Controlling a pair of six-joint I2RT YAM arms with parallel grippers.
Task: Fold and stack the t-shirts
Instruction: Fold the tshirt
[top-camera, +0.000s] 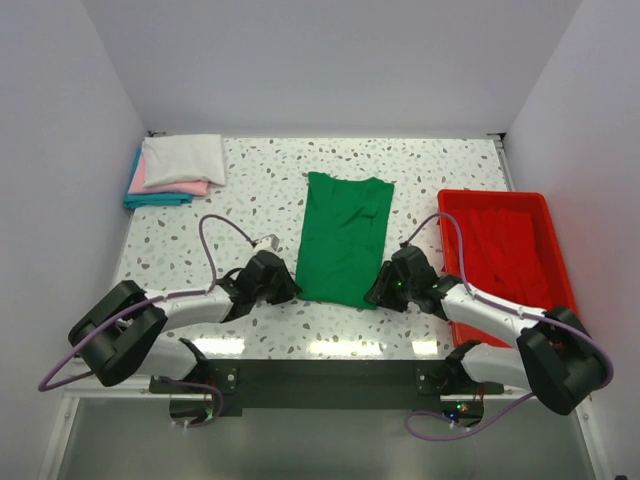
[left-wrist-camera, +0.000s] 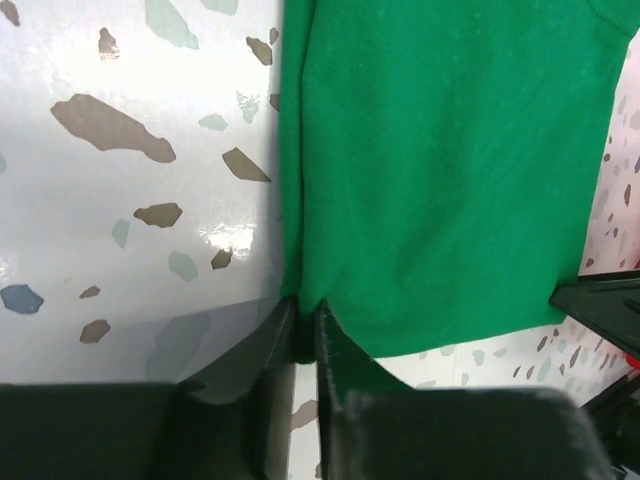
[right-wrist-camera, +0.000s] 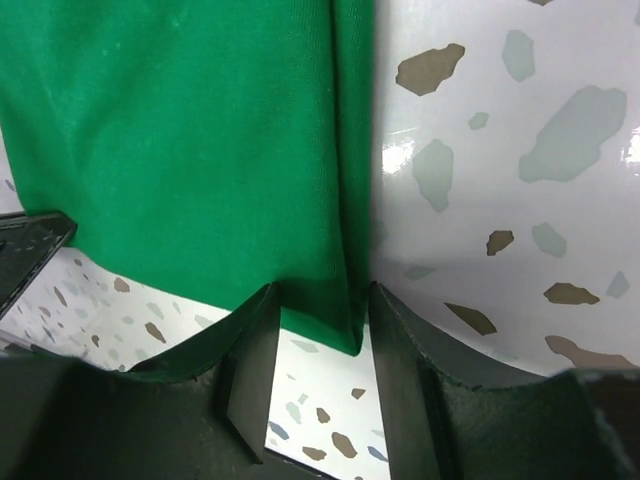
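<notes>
Left wrist view has the left gripper (left-wrist-camera: 303, 318) with its two fingers (left-wrist-camera: 262, 355) pressed almost together, only a thin slit between them. The near left corner of the green t-shirt (left-wrist-camera: 440, 180) runs into that slit, so the gripper is pinching the hem there. Right wrist view has the right gripper (right-wrist-camera: 322, 300) set differently: its fingers (right-wrist-camera: 400, 340) stand spread, the shirt's near right corner lies in the gap between them, and neither finger clearly presses the cloth. The shirt lies flat on the speckled table (top-camera: 250, 190), folded into a long narrow strip, in the middle between the two arms.

The red tray (top-camera: 490, 195) sits at the right edge of the table, just beside the right arm; its inside shows creased red (cloth or bare plastic, I cannot tell which).

Only the top external view takes in the tray and the stack at the far left corner, well apart from the green shirt: a folded white t-shirt (top-camera: 185, 158) on top, a pink t-shirt (top-camera: 185, 187) under it, a teal t-shirt (top-camera: 150, 198) at the bottom. Each wrist view catches the other gripper's dark tip at its edge, across the shirt's near hem
</notes>
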